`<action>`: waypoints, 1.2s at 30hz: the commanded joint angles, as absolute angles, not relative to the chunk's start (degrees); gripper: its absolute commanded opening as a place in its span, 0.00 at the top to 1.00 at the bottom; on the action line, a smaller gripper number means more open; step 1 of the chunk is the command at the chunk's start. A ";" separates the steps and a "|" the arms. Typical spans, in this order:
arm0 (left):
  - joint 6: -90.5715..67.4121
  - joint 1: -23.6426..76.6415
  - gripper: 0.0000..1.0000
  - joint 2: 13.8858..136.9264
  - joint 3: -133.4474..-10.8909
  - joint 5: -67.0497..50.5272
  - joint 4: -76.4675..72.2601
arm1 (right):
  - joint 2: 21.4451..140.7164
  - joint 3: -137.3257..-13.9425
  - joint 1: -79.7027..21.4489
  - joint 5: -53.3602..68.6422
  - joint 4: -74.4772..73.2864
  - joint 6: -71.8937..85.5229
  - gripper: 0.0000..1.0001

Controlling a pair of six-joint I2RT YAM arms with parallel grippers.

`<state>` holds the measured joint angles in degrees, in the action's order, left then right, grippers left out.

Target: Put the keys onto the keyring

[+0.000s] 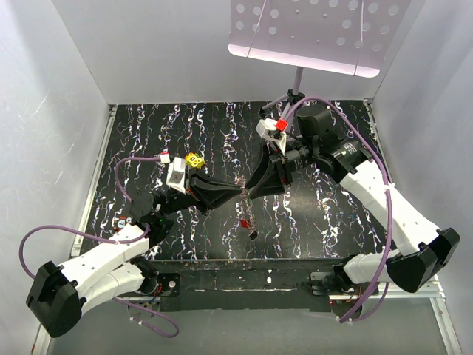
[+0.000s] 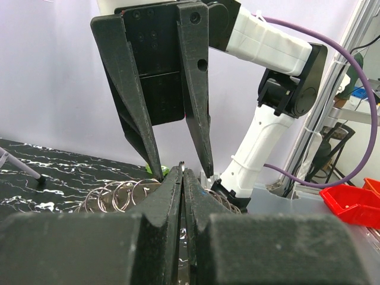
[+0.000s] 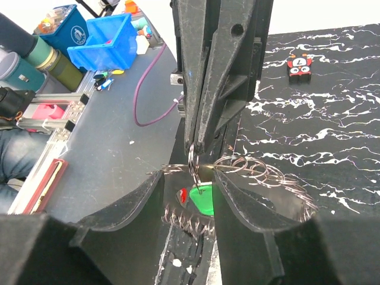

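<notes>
My left gripper (image 1: 241, 194) is shut on the keyring (image 3: 192, 158), a thin silvery wire ring held edge-on at its fingertips (image 2: 176, 178). From the ring hang the keys: a green head (image 3: 203, 198) and a red head (image 3: 183, 195) show in the right wrist view. In the top view the keys (image 1: 246, 217) dangle just under the two grippers. My right gripper (image 3: 188, 177) is open, its fingers (image 2: 142, 130) standing on either side of the ring and the left fingertips. Nothing sits in its jaws.
A string of linked wire rings (image 3: 261, 172) hangs from the grippers above the black marbled table (image 1: 162, 126). A yellow spotted block (image 1: 194, 160) sits by the left wrist. The grey tripod stand (image 1: 297, 81) is at the back. A small ladybird figure (image 3: 300, 65) lies further off.
</notes>
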<state>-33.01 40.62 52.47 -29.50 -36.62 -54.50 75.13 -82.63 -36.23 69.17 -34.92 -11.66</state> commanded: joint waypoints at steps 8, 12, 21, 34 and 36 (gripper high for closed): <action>-32.34 40.43 1.00 51.86 -29.18 -33.58 -56.60 | 75.41 -82.97 -37.97 68.91 -29.53 -7.21 0.72; -32.17 40.43 1.00 51.86 -29.18 -33.22 -56.25 | 75.32 -82.35 -38.32 68.29 -28.92 -6.59 0.81; -31.56 40.43 1.00 50.45 -29.26 -32.61 -53.27 | 74.88 -82.62 -38.41 65.66 -31.28 -7.55 0.99; -3.36 39.55 0.21 49.12 -48.42 -47.45 6.04 | 74.09 -87.36 -42.01 53.19 -59.31 -39.35 0.99; -0.45 39.64 0.23 51.23 -50.96 -49.04 8.95 | 74.35 -88.06 -42.36 51.42 -60.99 -41.13 0.99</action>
<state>-11.88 39.86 48.31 -46.30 -44.16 -9.10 75.46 -83.64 -41.15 55.37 -52.93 -30.37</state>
